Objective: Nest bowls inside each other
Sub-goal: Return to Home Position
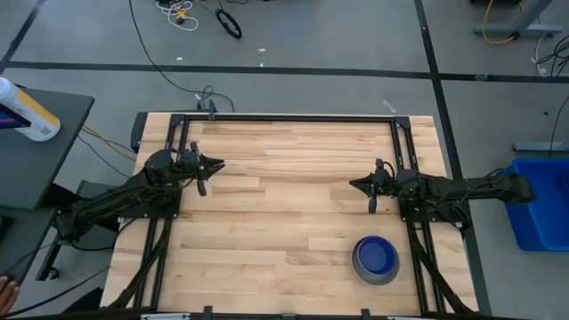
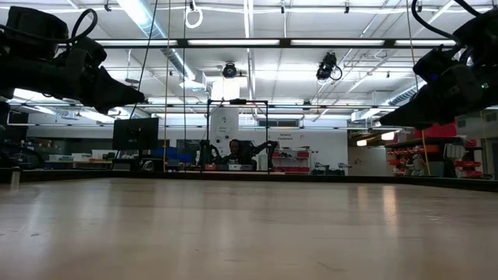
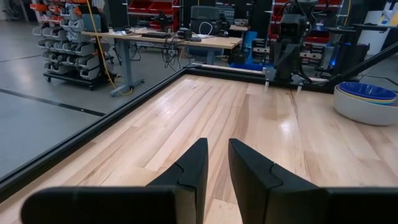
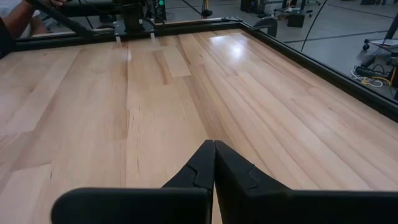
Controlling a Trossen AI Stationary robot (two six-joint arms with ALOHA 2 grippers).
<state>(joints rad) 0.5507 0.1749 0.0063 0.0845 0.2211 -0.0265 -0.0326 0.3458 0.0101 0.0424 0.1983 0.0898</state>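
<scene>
The bowls stand nested in one stack (image 1: 376, 260) near the table's front right corner. The grey bowl is outermost and rests on its base on the wood, and a dark blue bowl shows inside it from above. In the left wrist view the stack (image 3: 367, 102) shows yellow and blue rims above the grey wall. My left gripper (image 1: 218, 164) hovers at the table's left, fingers (image 3: 217, 152) a little apart with nothing between them. My right gripper (image 1: 354, 186) hovers at the right, well behind the stack, its fingers (image 4: 214, 146) shut and empty.
A black frame (image 1: 293, 117) runs around the wooden table top. Off the table a blue bin (image 1: 538, 204) stands at the right, and a white bottle (image 1: 27, 111) stands on a side table at the left. A person's arm (image 4: 12, 22) shows beyond the table's left.
</scene>
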